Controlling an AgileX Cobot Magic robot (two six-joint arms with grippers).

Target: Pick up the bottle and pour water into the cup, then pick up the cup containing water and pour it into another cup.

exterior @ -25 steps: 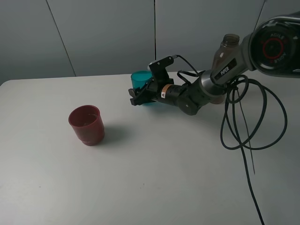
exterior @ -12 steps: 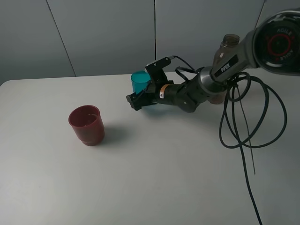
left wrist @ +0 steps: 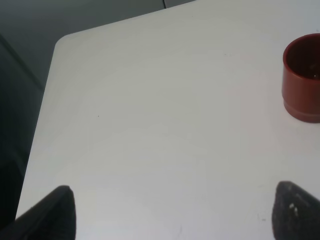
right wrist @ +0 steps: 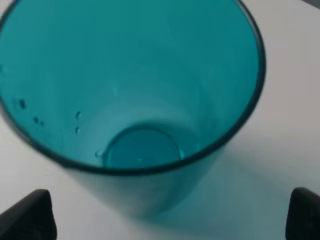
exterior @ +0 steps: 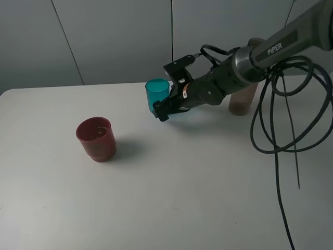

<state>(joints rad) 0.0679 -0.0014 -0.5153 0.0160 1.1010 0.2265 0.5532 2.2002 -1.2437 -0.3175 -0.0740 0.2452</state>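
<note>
**Teal cup stood free between wide-spread right fingers**

From the high camera, the right gripper (exterior: 162, 108) reached in low beside the cup (exterior: 157, 94), which stood upright on the table (exterior: 171, 198). That view showed the dark fingers down by the cup's lower half, but not whether they touched it. The right wrist camera settled the matter: the cup (right wrist: 131, 95) filled most of the picture, seen from above into its open mouth, and the two fingertips (right wrist: 26, 215) appeared only at the far corners, one on each side of it, spread wide with bare table showing between each tip and the cup's wall. The cup sat between the fingers, ungripped. Droplets clung to its inner wall (a detail the high view was too distant to give).

The bottle (exterior: 243, 99) showed only in the high view, upright behind the right arm and partly hidden by it, on the wrist side, well back from the fingertips.

Another cup (exterior: 96, 138) stood upright, well apart from the right fingers across open table. The left wrist camera caught it (left wrist: 302, 82) at the edge of its picture, ahead of and off to one side of the left gripper (left wrist: 172, 212). The left fingertips (left wrist: 50, 212) sat far apart, holding nothing, over bare table near its corner. The high view did not show the left gripper at all.
</note>
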